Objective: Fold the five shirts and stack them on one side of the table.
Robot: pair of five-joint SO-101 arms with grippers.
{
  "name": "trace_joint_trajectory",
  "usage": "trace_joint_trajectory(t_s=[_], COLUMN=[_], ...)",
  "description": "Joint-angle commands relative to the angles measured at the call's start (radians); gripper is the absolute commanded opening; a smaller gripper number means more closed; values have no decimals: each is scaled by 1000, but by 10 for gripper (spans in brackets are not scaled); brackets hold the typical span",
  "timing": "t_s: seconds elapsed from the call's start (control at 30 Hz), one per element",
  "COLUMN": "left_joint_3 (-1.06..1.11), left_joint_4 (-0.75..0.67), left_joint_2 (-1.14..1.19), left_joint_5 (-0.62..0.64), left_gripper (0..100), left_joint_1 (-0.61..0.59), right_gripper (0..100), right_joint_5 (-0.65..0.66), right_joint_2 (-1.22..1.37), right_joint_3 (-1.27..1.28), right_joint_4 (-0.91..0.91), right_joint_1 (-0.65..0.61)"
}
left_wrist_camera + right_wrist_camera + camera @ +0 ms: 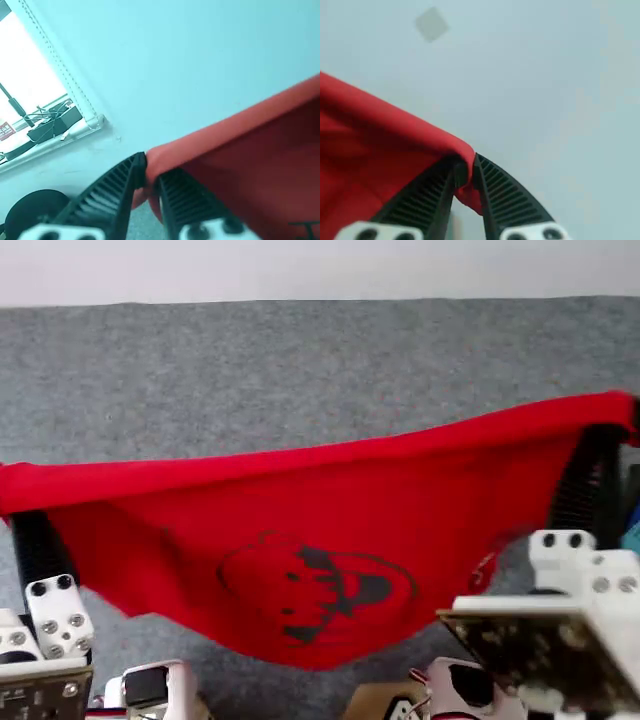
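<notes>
A red shirt (320,540) with a dark print hangs in the air above the grey table (300,370), stretched between both arms. My left gripper (150,172) is shut on one top corner of the red shirt (250,165), at the left of the high view (18,508). My right gripper (467,172) is shut on the other top corner of the red shirt (375,165), at the right of the high view (610,430). The right corner is held higher than the left, so the top edge slopes. The shirt's lower part sags to a point near the table's front.
The grey table surface stretches bare behind the hanging shirt. The arms' white motor housings (560,610) stand at the front corners. A window with a blind (60,75) shows in the left wrist view, and a plain wall (545,75) in the right wrist view.
</notes>
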Motion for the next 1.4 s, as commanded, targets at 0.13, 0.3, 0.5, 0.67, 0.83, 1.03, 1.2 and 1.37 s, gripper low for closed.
trace_joint_trajectory(t_s=[0.13, 0.3, 0.5, 0.67, 0.83, 1.03, 1.2, 1.37], left_joint_3=[-156, -176, -177, -162, -5, 306, 636, 934], left_joint_4=[-26, -25, -18, -12, -17, -72, -279, -555], left_joint_2=[6, -2, -2, 5, 2, 8, 8, 12], left_joint_5=[0, -2, -2, 0, 0, 5, 5, 6], left_gripper=[3, 3, 3, 3, 3, 3, 3, 3], left_joint_1=[-9, -11, -11, -11, -11, -9, -3, 0], right_gripper=[11, 11, 11, 11, 11, 11, 11, 11], right_joint_5=[18, 35, 83, 78, 74, 74, 75, 75], right_joint_2=[-64, -127, -166, -154, -133, -128, -128, -128], right_joint_3=[-29, -25, -25, -8, 141, 451, 804, 1112], right_joint_4=[-113, -101, -25, 33, 45, 4, -145, -430], right_joint_1=[120, 122, 122, 122, 122, 116, 67, -12])
